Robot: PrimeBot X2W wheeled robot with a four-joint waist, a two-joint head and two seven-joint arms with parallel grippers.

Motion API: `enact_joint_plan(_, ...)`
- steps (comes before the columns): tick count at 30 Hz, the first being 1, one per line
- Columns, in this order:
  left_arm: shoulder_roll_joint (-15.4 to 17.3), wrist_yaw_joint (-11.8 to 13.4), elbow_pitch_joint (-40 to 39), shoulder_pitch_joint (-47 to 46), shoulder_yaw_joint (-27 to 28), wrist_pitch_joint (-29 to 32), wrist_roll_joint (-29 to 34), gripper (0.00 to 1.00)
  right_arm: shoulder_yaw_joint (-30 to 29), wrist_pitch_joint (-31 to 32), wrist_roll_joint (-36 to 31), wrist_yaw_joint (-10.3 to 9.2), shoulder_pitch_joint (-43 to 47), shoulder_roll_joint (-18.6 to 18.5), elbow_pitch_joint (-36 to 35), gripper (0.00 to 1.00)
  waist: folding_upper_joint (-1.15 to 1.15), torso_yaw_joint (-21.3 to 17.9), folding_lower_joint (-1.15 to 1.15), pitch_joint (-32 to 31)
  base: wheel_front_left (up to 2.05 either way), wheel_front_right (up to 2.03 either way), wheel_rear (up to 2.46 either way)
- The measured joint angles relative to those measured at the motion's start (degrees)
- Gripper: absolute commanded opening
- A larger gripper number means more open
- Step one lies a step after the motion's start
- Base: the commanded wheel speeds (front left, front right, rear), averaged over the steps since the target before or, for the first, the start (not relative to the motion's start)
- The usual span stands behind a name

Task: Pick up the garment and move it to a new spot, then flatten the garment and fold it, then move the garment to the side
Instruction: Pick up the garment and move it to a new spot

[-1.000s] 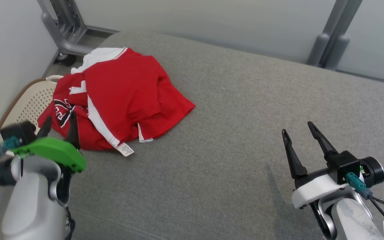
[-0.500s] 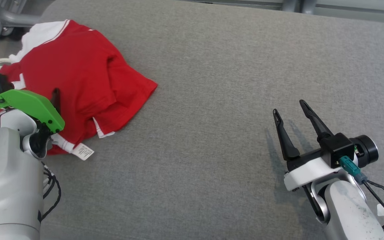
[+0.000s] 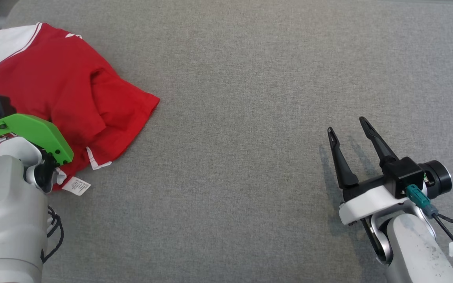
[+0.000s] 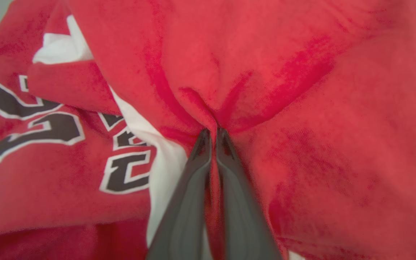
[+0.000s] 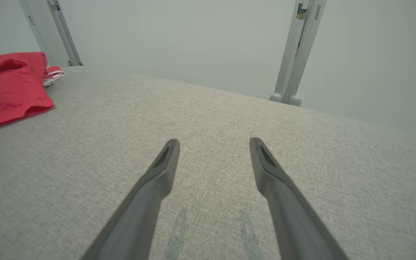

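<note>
Red garment (image 3: 73, 90), far left on the grey surface (image 3: 250, 157), is pinched by a thin fold in the closed left gripper (image 4: 213, 135); the right gripper (image 3: 346, 124) is held open, empty. So shallow a pinch may be lost on lifting.

You are looking at one red garment (image 3: 53, 78) carrying one white label (image 3: 76, 185), one grey padded surface (image 3: 250, 157), two grey posts (image 5: 296, 54), and two grippers: one left gripper (image 4: 213, 130), one right gripper (image 3: 346, 124).
</note>
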Motion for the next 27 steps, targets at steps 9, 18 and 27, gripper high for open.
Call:
enact_joint_plan(9,-1.2,-1.3,-1.9,-3.7,-3.6,-3.1,0.8,0.00,-0.1,0.0,1.0,0.00,2.0,0.5,0.7,1.00,0.00,1.5,0.00,-5.1,0.00,0.00,0.00)
enact_joint_plan(18,-5.2,-1.7,-9.7,-6.4,-9.5,-2.4,0.1,0.00,-0.1,0.0,2.2,0.01,3.9,1.3,0.6,1.00,0.00,0.8,0.00,-9.5,0.00,0.00,0.00)
enact_joint_plan(27,-6.8,-1.8,-26.6,-1.9,-20.6,2.7,-5.2,0.00,-2.0,0.0,3.3,0.01,7.2,2.0,-0.1,1.00,0.00,-4.4,-0.01,-12.3,0.00,0.00,0.00)
